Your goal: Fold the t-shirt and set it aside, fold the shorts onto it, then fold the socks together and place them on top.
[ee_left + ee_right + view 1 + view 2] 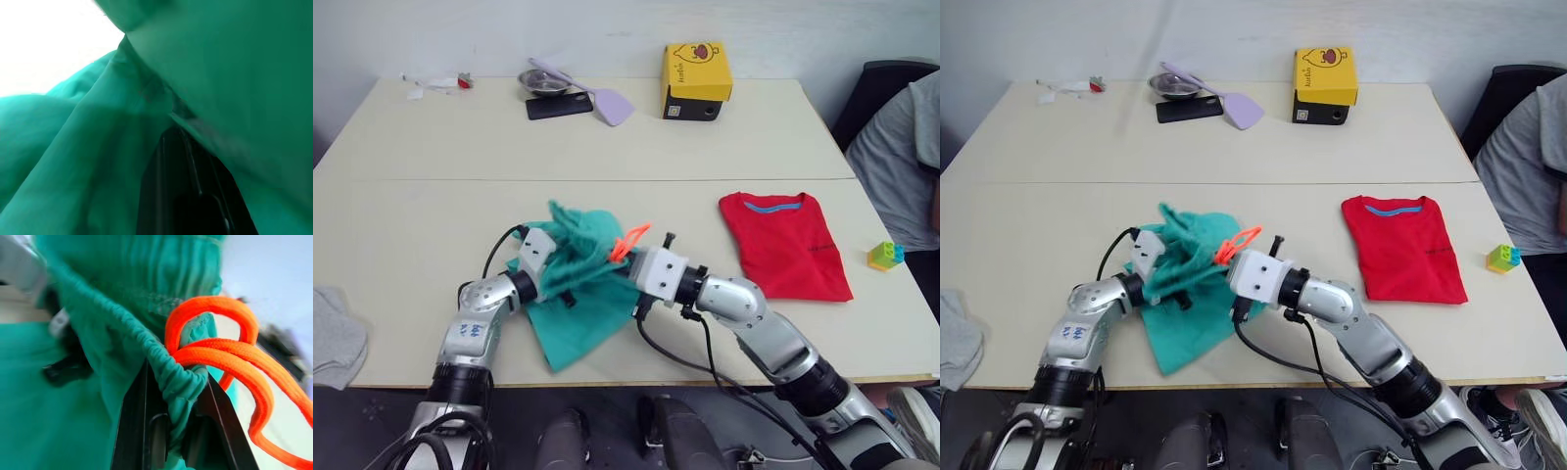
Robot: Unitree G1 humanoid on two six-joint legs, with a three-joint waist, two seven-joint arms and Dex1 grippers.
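Both arms meet over the shorts (pixel 578 294), a crumpled teal-green heap lying near the front edge of the table (pixel 411 225), with one flat leg trailing toward that edge. The right gripper (pixel 177 427) is clamped on the gathered elastic waistband, its two black fingers pinching a fold of the fabric just beside the orange drawstring (pixel 230 357), whose loops spill out over the cloth. The left gripper (pixel 558 279) is buried in the shorts from the opposite side; one black finger (pixel 181 196) shows under a drape of green fabric, and whether the fingers are closed on the cloth cannot be told. The red t-shirt (pixel 783 243) lies folded into a neat rectangle on the robot's right side of the table, collar toward the far edge, well apart from the shorts. A grey piece of fabric (pixel 333 338) rests at the table's left front corner; whether it is the socks cannot be told. A small green, yellow and blue block toy (pixel 885 255) sits just beyond the shirt near the right edge. At the far side stand a yellow box (pixel 696 80), a lilac spatula (pixel 597 96), a black phone (pixel 559 107) and a small metal bowl (pixel 543 82). A person in a grey shirt (pixel 901 166) sits at the right.
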